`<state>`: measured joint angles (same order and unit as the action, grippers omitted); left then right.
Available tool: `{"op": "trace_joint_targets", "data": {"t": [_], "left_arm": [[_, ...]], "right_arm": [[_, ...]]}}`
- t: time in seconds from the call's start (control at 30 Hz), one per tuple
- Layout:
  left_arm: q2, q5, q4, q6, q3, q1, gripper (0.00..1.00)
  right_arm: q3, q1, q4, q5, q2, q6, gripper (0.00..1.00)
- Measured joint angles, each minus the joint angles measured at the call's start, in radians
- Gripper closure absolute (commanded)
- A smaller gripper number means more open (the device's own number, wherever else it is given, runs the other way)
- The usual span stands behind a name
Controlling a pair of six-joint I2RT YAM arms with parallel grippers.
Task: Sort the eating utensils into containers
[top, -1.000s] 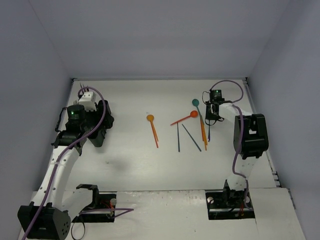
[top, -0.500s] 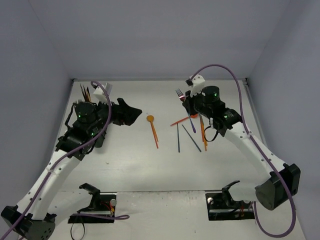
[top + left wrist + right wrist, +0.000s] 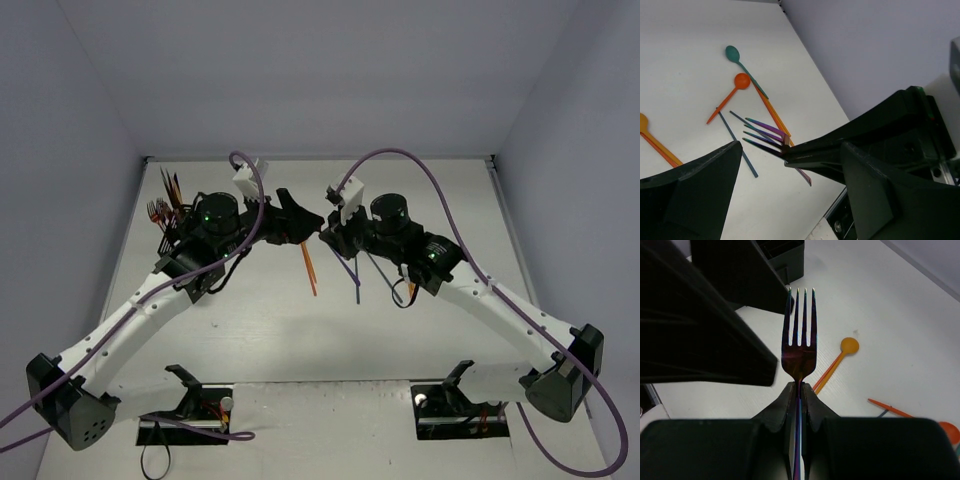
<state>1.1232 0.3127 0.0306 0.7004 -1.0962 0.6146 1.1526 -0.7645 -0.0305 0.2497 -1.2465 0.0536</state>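
Converging above mid-table (image 3: 260, 330) within the last second, the 2 arms now meet tip to tip. The right gripper (image 3: 799, 390), clamped tight on the iridescent fork (image 3: 799, 340), offers its tines toward the left gripper (image 3: 298, 222), whose fingers (image 3: 690, 200) stand wide apart and empty. This is probably a handover, since the caddy (image 3: 170, 240) stands far left. Loose utensils (image 3: 308, 262) still await sorting.

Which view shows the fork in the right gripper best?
Right wrist: the fork faces the camera, whole head clear, neck pinched in the right gripper. Left wrist shows its tines, side-on, and the end of its handle. In top external the right gripper hides its head.
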Motion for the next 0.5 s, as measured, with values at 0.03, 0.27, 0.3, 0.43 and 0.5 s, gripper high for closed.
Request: {"op": "trace_joint_targets", "data": {"t": [0.03,0.27,0.3,0.43,0.5], "left_arm": [[0.010,-0.007,-0.002,0.006,0.000,0.005,0.25],[0.031,-0.056,-0.009,0.039,0.000,0.020,0.65],[0.031,-0.064,-0.009,0.042,0.000,0.021,0.71],[0.028,-0.098,-0.012,0.065,0.000,0.021,0.91],[0.023,-0.108,-0.016,0.078,0.001,0.022,1.00]], "right_arm": [[0.000,-0.006,0.005,0.001,-0.001,0.000,1.00],[0.000,-0.024,0.030,0.003,-0.011,-0.003,1.00],[0.000,-0.026,0.033,0.003,-0.011,-0.004,1.00],[-0.003,-0.028,0.056,0.002,-0.011,-0.007,1.00],[-0.009,-0.028,0.071,0.003,-0.011,-0.010,1.00]]}}
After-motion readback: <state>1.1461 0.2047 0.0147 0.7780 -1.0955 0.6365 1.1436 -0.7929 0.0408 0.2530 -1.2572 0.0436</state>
